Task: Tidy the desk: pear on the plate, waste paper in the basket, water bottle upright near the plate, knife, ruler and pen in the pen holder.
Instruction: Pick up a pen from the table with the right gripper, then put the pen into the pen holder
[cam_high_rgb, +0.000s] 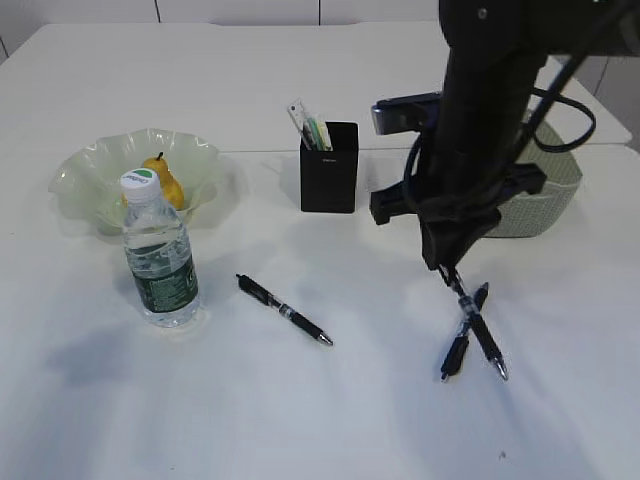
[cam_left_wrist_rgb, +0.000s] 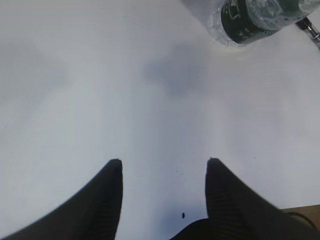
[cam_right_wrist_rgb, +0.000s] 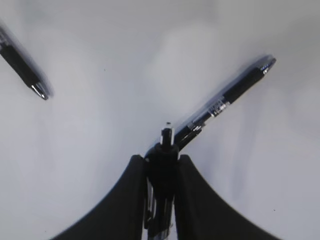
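The pen (cam_high_rgb: 478, 330) your right gripper (cam_right_wrist_rgb: 160, 159) has clamped by its top end hangs tip-down, crossing a second pen (cam_high_rgb: 462, 335) that lies flat on the white table (cam_high_rgb: 330, 420). The pen holder (cam_high_rgb: 329, 166) stands toward ten o'clock from that hand, well apart, its open mouth already showing the ruler. A third pen (cam_high_rgb: 284, 310) lies loose at nine o'clock, long axis running from ten to four. Your left gripper (cam_left_wrist_rgb: 164, 167) hovers spread and empty near the upright water bottle (cam_high_rgb: 159, 252).
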